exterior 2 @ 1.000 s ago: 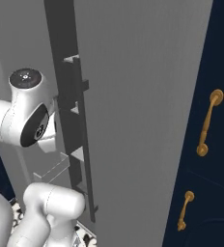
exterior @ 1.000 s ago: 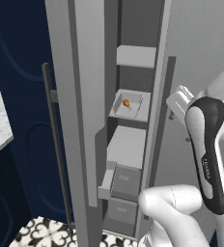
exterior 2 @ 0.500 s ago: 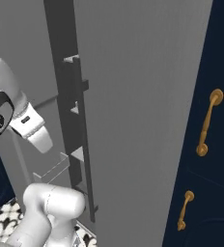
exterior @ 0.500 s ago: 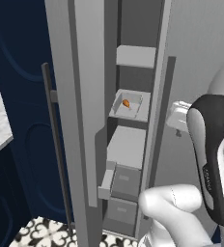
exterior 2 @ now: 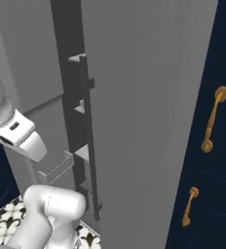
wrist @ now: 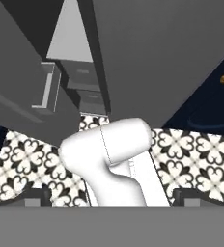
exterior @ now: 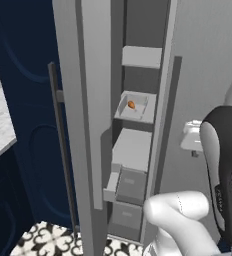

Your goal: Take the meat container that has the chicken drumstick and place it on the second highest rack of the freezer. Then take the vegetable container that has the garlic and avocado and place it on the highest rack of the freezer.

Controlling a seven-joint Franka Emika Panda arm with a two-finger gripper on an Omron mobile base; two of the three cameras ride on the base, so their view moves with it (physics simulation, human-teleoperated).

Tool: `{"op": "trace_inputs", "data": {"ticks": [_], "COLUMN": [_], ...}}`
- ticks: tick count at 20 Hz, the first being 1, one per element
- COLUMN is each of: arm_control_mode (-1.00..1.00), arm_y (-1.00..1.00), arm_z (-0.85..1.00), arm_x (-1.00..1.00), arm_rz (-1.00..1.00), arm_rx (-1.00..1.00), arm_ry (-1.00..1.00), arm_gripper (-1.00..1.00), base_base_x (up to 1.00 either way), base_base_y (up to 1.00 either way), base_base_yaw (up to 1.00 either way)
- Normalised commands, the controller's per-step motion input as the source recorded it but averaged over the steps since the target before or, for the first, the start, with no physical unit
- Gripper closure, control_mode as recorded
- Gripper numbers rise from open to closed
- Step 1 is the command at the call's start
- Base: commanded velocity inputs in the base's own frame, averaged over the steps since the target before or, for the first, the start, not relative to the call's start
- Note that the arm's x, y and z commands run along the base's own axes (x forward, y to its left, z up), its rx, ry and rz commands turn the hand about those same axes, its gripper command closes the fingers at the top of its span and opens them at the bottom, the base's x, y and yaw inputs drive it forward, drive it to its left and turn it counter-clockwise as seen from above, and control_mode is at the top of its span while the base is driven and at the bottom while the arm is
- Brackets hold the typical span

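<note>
Freezer (exterior: 138,150) door is standing open; the meat container (exterior: 135,107) with the chicken drumstick (exterior: 131,104) is sitting on the second highest rack (exterior: 150,118), so half looks done. Gripper (wrist: 112,198) jaws are apart, gripping nothing; the vegetable container is left.

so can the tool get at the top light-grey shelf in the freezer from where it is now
Probably not yet. The tool points down at the patterned floor, away from the flat light-grey top shelf. The freezer door stands open, so the way in looks free.
</note>
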Motion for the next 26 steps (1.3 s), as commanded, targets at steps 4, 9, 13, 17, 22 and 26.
{"op": "trace_inputs", "data": {"ticks": [4, 9, 13, 17, 22, 26], "arm_control_mode": [1.00, 1.00, 1.00, 1.00, 1.00, 1.00], "arm_y": [0.00, 0.00, 0.00, 0.00, 0.00, 0.00], "arm_z": [0.00, 0.00, 0.00, 0.00, 0.00, 0.00], "arm_x": [0.00, 0.00, 0.00, 0.00, 0.00, 0.00], "arm_rz": [0.00, 0.00, 0.00, 0.00, 0.00, 0.00], "arm_rx": [0.00, 0.00, 0.00, 0.00, 0.00, 0.00], "arm_ry": [0.00, 0.00, 0.00, 0.00, 0.00, 0.00], "arm_gripper": [-1.00, -1.00, -1.00, -1.00, -1.00, -1.00], "base_base_x": [-0.94, -0.27, 0.10, 0.59, 0.56, 0.77], "base_base_y": [0.84, 1.00, 1.00, 1.00, 0.77, 0.26], "base_base_yaw": [0.03, 0.04, 0.00, 0.00, -0.04, -0.13]}}
